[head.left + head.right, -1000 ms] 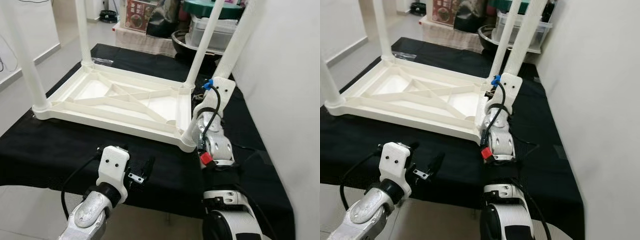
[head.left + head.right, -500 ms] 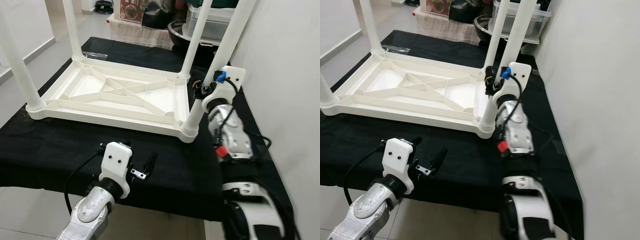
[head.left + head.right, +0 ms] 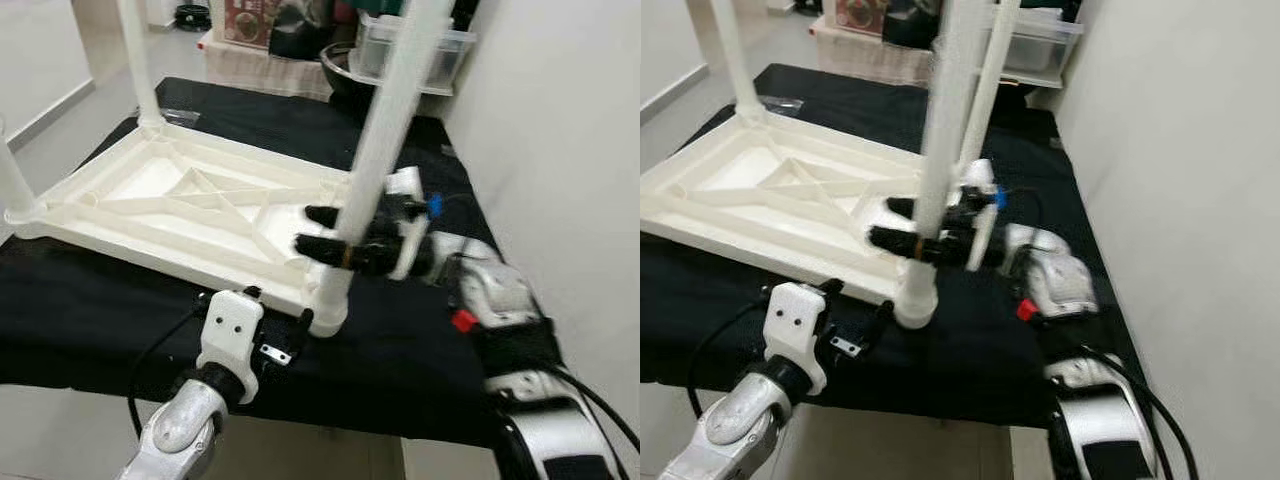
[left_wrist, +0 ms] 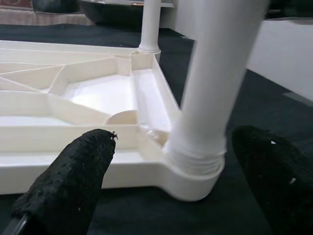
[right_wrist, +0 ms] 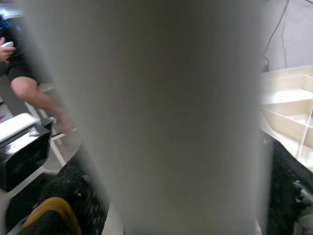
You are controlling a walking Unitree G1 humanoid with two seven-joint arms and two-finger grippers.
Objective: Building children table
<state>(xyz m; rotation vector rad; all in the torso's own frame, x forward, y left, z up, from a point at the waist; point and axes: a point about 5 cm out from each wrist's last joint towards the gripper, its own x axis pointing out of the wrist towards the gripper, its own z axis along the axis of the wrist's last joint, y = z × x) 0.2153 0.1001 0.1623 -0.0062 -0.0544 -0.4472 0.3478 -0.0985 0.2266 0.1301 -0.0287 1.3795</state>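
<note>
Support: a low surface covered by a black cloth (image 3: 90,310), standing on a pale tiled floor (image 3: 60,420).
On the cloth: an upside-down white plastic children's table top with ribbed underside (image 3: 190,210), lying flat, its white round legs pointing up.
Clear plastic wrapper (image 3: 783,101): on the cloth just beyond the table top's far corner.
</note>
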